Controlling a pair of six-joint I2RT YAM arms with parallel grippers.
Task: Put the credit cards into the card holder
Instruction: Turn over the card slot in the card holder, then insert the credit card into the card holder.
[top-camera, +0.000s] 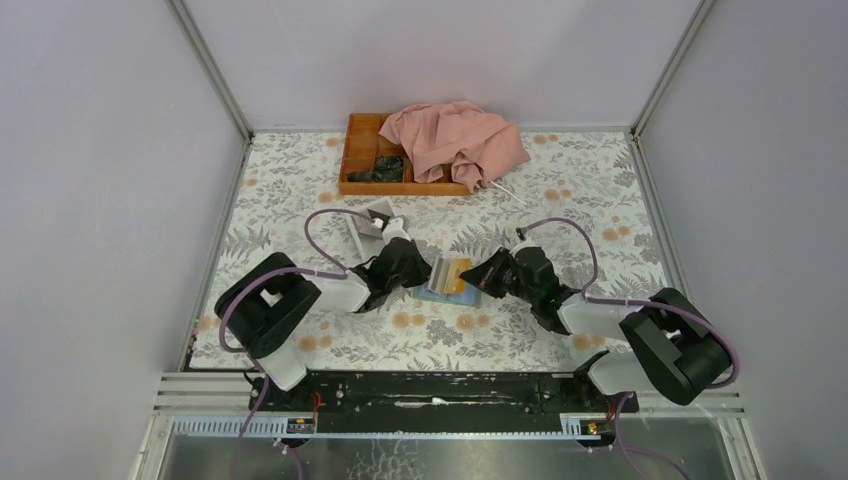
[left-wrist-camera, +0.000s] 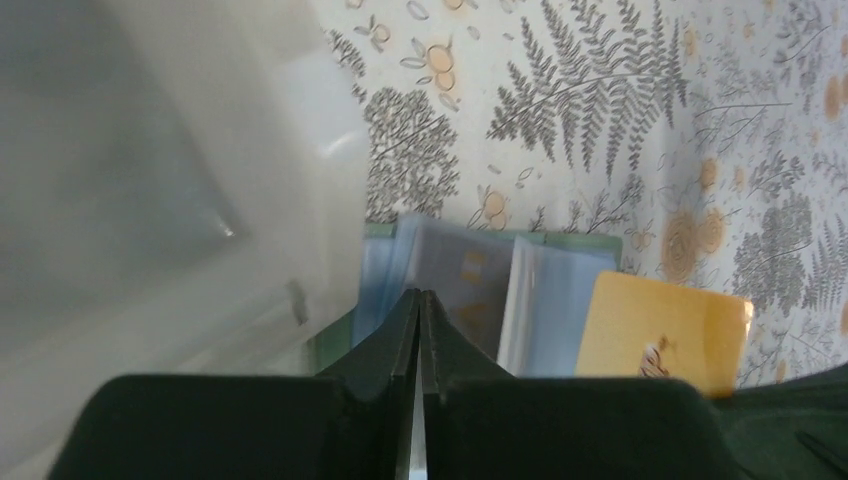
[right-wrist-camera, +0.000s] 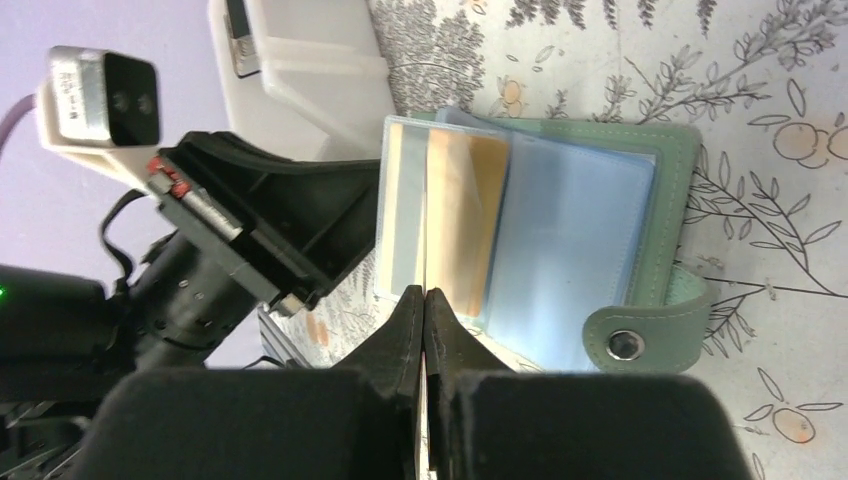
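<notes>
Three pale lilac walls (top-camera: 100, 150) enclose a tabletop (top-camera: 570, 335) covered in fern-and-flower print. The left pincer (top-camera: 427, 272), near a white box (top-camera: 366, 232), is closed tight; whether it pinches anything I cannot tell. The card holder (top-camera: 440, 293) lies open between both pincers. The right pincer (top-camera: 472, 281) is closed, apparently nipping an orange card (left-wrist-camera: 662, 332) above the holder.

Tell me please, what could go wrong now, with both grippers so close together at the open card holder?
1. The left gripper and the right gripper meet, both shut, over the card holder; they could bump each other.
2. The orange card sticks out past the holder's edge, so it may slide off instead of going into a sleeve.
3. The white box stands close behind the left gripper; a swing could knock it.
</notes>
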